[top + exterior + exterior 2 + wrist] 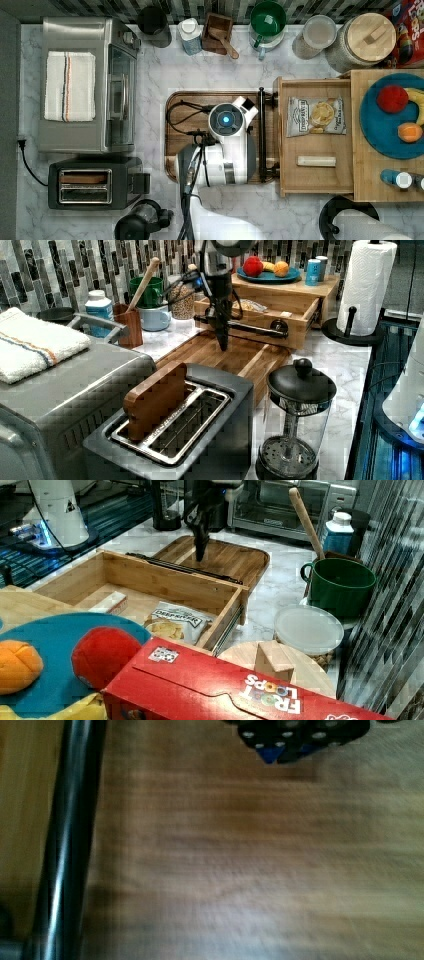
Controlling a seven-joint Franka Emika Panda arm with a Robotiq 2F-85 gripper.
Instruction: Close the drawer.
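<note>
The drawer (281,142) is a light wood tray pulled out from under the light wood top, toward the top view's left. It holds a chip bag (316,116) and a small white block (316,161). A long black bar handle (261,135) runs across its front. My gripper (222,342) points straight down over the dark walnut board (245,360), just in front of the handle (250,328) and apart from it. Its fingertips (280,747) sit together with nothing between them, beside the handle bar (70,840). The right view shows the gripper (200,555) just beyond the drawer's front wall (165,582).
A toaster oven (85,85) and a toaster (95,182) stand at the top view's left, with a French press (295,415) near the board. Mugs and jars line the back wall. A blue plate (385,120) with fruit rests on the top above the drawer.
</note>
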